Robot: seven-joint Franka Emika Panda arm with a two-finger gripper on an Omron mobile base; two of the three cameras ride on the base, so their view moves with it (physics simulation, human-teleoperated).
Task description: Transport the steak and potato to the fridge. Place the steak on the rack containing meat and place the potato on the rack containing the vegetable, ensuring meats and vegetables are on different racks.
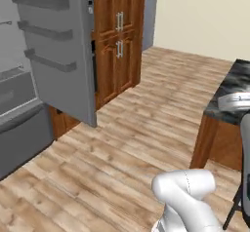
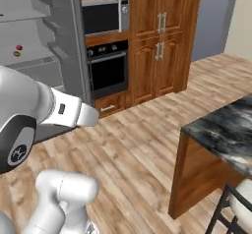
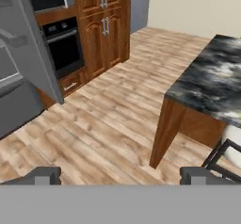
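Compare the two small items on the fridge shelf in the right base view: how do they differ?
The vegetable is bright red and round; the potato is darker, brownish and flatter. The vegetable lies further back on the shelf, the potato nearer its front edge. Both are tiny, close together on one grey shelf of the open fridge.

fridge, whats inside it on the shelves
In the right base view the open fridge shows a small red ball and a brownish piece on one grey shelf. The arm hides the lower interior.
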